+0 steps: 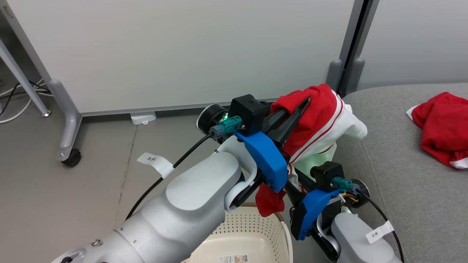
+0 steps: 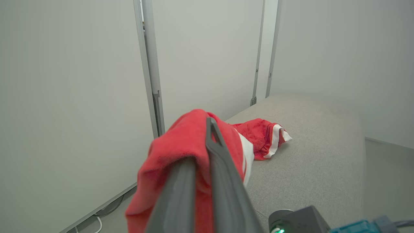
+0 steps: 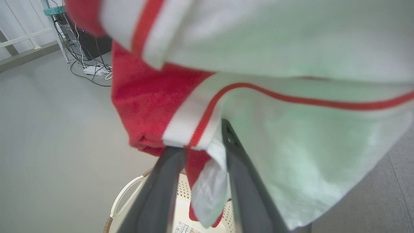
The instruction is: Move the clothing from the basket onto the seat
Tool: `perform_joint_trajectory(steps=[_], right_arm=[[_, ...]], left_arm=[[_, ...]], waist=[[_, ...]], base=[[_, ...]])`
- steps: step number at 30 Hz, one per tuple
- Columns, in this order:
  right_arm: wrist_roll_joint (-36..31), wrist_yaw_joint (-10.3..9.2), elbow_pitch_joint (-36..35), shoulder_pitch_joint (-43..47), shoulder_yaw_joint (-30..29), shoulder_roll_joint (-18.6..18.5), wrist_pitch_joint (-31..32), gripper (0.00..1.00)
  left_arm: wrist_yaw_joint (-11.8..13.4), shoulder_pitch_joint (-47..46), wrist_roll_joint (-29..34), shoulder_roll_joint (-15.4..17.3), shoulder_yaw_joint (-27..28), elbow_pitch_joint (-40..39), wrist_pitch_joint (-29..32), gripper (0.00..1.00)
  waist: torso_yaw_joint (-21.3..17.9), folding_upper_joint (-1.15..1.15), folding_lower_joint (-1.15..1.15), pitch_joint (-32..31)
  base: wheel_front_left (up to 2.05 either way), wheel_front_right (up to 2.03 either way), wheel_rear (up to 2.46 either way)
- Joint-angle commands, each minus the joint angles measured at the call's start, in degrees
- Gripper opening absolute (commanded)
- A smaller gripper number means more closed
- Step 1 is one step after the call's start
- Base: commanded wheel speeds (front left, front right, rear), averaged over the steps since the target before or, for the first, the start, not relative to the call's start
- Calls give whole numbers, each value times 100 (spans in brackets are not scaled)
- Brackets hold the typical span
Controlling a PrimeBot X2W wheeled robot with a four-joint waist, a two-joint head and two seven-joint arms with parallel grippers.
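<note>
The seat (image 1: 402,182), a broad light-grey sofa with a rounded end, took up the right side of the head view. The cream perforated basket (image 1: 256,223) stood on the floor just beside that end, below the arms.

One red garment (image 1: 442,128) with a white band lay crumpled on the seat cushion, well apart from the arms. The other piece of clothing (image 1: 318,117), red with white trim and thin stripes, hung in the air between basket and seat. Its top was bunched near the seat's edge and a red tail dangled over the basket's rim.

The left end effector (image 1: 301,106) was clamped narrow on the upper red bunch, with cloth spilling over one finger. The right end effector (image 3: 202,142) sat lower. Its fingers were partly apart and a white-and-red fold hung between them. Whether that fold was pinched could not be told.

The garment looked light, limp and loose-knit. It would probably drape and swing rather than keep a shape, and it seemed unlikely to slip from a firm pinch. A thick gather or the doubled trim band seemed the better hold, since a single thin layer could pull free or stretch. With two holds spread apart it would likely sag less and clear the basket rim. The trailing tail looked like the part most likely to snag on the rim on the way across.
</note>
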Motion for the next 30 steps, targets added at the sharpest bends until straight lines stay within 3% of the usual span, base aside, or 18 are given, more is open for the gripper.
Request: perform_joint_trajectory(steps=[1,13,30], right_arm=[[62,1,51,-96,46,-11,-55,0],[351,1,408,-226,343,-12,-235,0],[313,1,205,-160,301,-12,-298,0]], left_arm=[[34,-87,-21,-3,-30,-5,-22,0],[93,-103,-77,-4,6,236,-97,0],[53,-45,7,-4,94,465,-162,0]], waist=[[1,0,0,-1],[-117,0,0,-33],[-262,0,0,-44]], base=[[0,0,0],[0,0,0],[0,0,0]])
